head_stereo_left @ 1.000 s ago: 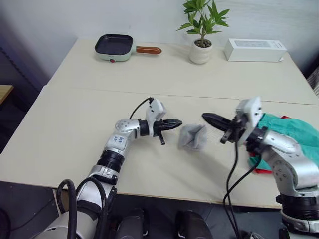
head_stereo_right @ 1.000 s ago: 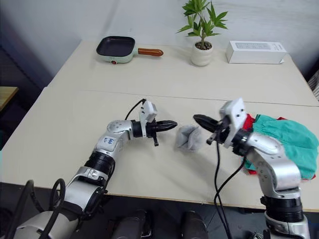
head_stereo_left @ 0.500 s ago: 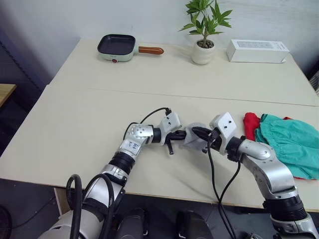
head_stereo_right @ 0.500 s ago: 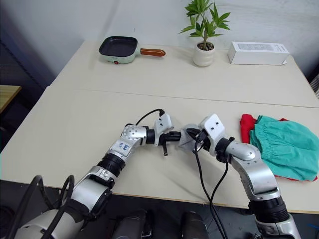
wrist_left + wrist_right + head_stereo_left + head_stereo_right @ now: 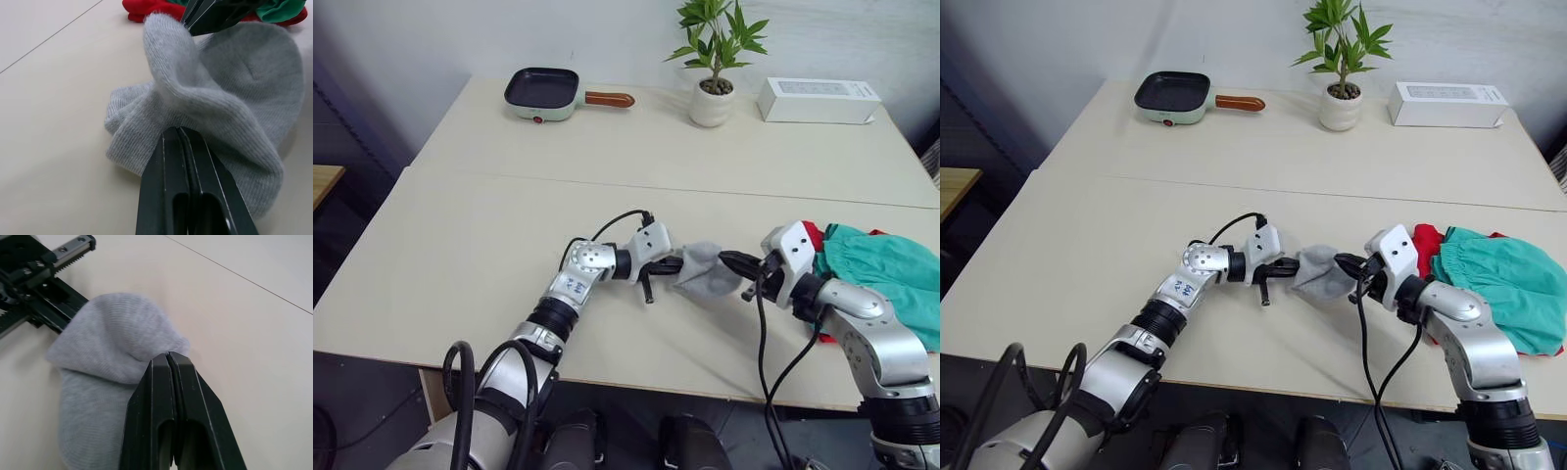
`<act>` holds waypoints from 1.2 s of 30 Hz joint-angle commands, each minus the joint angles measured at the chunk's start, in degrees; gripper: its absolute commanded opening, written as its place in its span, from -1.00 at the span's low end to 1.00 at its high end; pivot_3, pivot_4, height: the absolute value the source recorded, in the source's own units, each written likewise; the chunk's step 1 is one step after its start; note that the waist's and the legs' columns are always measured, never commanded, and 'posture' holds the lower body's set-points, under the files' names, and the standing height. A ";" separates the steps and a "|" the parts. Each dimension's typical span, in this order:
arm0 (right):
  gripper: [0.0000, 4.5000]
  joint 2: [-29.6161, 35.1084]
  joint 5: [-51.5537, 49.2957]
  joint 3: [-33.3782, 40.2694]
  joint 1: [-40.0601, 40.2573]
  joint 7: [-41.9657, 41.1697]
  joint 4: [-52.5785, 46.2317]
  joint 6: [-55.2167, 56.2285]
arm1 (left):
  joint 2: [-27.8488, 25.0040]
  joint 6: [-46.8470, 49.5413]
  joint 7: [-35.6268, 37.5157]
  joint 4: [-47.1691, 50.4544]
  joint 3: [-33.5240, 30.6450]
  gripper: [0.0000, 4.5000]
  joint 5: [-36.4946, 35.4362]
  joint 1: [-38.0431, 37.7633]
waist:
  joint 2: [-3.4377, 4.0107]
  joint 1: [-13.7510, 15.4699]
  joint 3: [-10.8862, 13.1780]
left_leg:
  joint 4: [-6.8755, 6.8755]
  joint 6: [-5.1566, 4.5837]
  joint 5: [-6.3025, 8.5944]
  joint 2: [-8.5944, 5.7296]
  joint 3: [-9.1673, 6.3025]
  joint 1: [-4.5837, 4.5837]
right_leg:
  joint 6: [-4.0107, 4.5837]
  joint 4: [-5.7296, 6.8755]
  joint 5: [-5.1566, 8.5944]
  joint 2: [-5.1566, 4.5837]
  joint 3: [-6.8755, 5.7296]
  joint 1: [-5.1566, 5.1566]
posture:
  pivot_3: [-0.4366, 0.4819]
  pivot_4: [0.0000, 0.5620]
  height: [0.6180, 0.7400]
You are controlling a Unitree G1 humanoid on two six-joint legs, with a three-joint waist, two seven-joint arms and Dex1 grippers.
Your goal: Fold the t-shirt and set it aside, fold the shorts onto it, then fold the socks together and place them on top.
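Grey socks (image 5: 705,273) lie bunched near the middle of the front tabletop (image 5: 460,255), pinched from the left side. Left gripper (image 5: 677,263) comes in from 9 o'clock, fingers pressed together on the sock edge; the left wrist view shows its black tips (image 5: 181,147) closed on a fold of grey knit. Right gripper (image 5: 736,261) comes in from 3 o'clock, fingers closed on nothing at the opposite edge of the same bundle; in the right wrist view the tips (image 5: 168,367) are over the fabric with no gap between them. The two grippers face each other across the socks, tips near one another. At 3 o'clock from the socks, by the tabletop's right edge, teal shorts (image 5: 881,274) lie on the red t-shirt (image 5: 807,235), of which a strip shows at the shorts' near side. The right arm reaches past that pile's inner edge. Wide bare tabletop at 9 and 10 o'clock from the socks, and more between the socks and the seam to the rear tabletop. At the far side: a pan (image 5: 540,91) at 11 o'clock, a potted plant (image 5: 710,59) at 12, a white box (image 5: 818,98) at 1. The front edge runs close below both forearms.
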State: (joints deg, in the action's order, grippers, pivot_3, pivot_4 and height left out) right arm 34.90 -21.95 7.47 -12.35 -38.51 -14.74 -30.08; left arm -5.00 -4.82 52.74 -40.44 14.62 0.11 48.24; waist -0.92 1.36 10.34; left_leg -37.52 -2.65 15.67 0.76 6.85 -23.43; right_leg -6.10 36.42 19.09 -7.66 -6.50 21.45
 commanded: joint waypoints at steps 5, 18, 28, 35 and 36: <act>-1.00 0.43 -1.01 5.26 -0.62 0.66 1.68 2.59 | 2.34 -0.67 1.83 4.04 1.30 -0.99 -0.42 1.02 | 0.00 -0.05 0.00 | 0.00 0.00 0.00 0.00 0.00 0.00 | 0.00 0.00 0.00 0.04 0.00 -0.01 | -0.05 -0.47 1.00; -1.00 -8.29 -2.73 -3.81 0.12 1.92 -4.74 4.02 | 2.92 -1.10 -2.49 -3.39 -0.63 -0.99 -0.01 1.61 | 0.00 -0.27 0.00 | 0.01 0.01 0.00 0.08 0.00 0.01 | 0.00 -0.01 0.00 -0.01 0.02 0.02 | -0.05 -0.47 1.00; -1.00 -12.94 3.41 -3.49 2.46 2.40 14.12 18.88 | 1.81 1.78 -2.84 -2.75 -2.00 -0.99 -0.20 1.01 | 0.00 -0.26 0.00 | -0.01 -0.02 0.01 -0.03 0.01 0.02 | 0.00 0.12 0.00 0.12 0.00 -0.01 | -0.05 -0.47 1.00; -1.00 -10.23 -5.42 1.03 1.57 -0.44 10.72 11.63 | 2.22 2.63 -3.77 -4.45 -1.66 -0.99 0.82 1.67 | 0.00 -0.22 0.00 | -0.10 -0.02 0.01 -0.01 -0.01 0.04 | 0.00 0.09 0.00 0.04 0.03 -0.04 | -0.05 -0.47 1.00; -0.92 -9.01 -9.27 2.79 1.69 -0.74 8.98 6.55 | 2.17 2.54 -3.95 -4.80 -1.71 -1.00 0.95 1.82 | 0.00 -0.13 0.00 | -0.11 -0.03 0.02 -0.01 -0.01 0.04 | 0.00 0.08 0.00 0.01 0.05 -0.04 | -0.05 -0.47 1.00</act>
State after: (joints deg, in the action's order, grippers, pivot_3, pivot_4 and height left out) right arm 24.00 -25.84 6.21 -10.63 -38.43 -1.91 -18.44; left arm -2.96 -2.24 49.30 -45.21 12.44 0.36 49.31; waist -0.92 1.23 10.34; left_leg -37.64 -2.70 15.69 0.75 6.84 -23.40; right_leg -6.10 36.50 19.09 -7.69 -6.42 21.41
